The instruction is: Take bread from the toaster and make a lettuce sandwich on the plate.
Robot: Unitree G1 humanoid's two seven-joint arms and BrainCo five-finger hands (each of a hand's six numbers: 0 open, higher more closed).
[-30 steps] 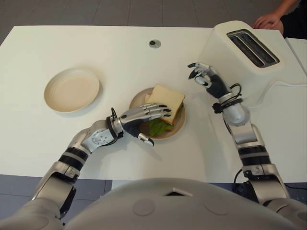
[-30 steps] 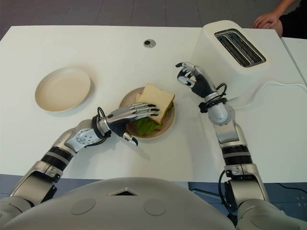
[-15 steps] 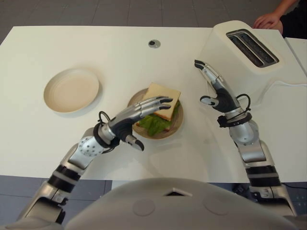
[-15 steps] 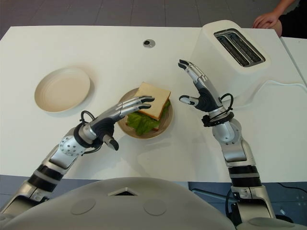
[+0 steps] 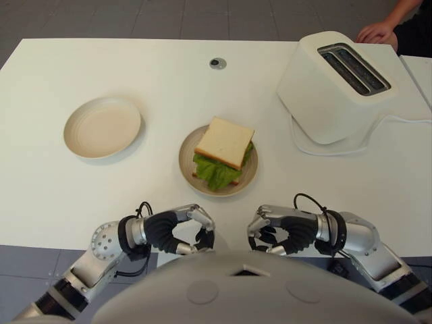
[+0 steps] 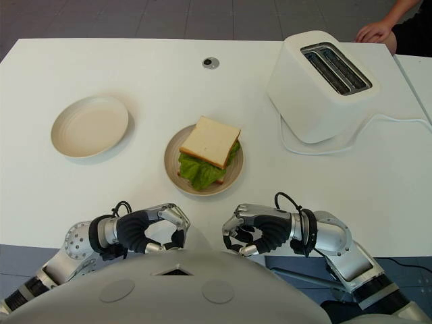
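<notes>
**Both hands curled at the table's near edge, sandwich on the plate beyond them**

The left hand (image 5: pixel 177 231) sits low at the near edge of the white rectangular table (image 5: pixel 135 192), its dark-and-silver fingers (image 5: pixel 197 214) curled inward into a loose fist. It grips nothing. The right hand (image 5: pixel 282 229) mirrors it just to the side, fingers (image 5: pixel 260 217) likewise curled in toward the palm and closed on nothing. The two hands face each other with a small gap between them. Neither one touches the tabletop.

Straight ahead of that gap, well apart from both hands, stands the round tan plate (image 5: pixel 250 173). On it lies the sandwich: a square slice of pale toasted bread (image 5: pixel 225 140) on top, ruffled green lettuce (image 5: pixel 213 175) spilling out beneath it toward the hands.

Ahead and to the right of the right hand stands the white two-slot toaster (image 5: pixel 324 94), its slots (image 5: pixel 354 69) facing up. A white cable (image 5: pixel 408 118) runs from it toward the table's right edge. Ahead and to the left of the left hand rests a cream round plate (image 5: pixel 102 127), bare. Far ahead of both hands, a small round metal grommet (image 5: pixel 217 63) is set into the tabletop. Beyond the table's far edge lies a grey tiled floor (image 5: pixel 135 17).
</notes>
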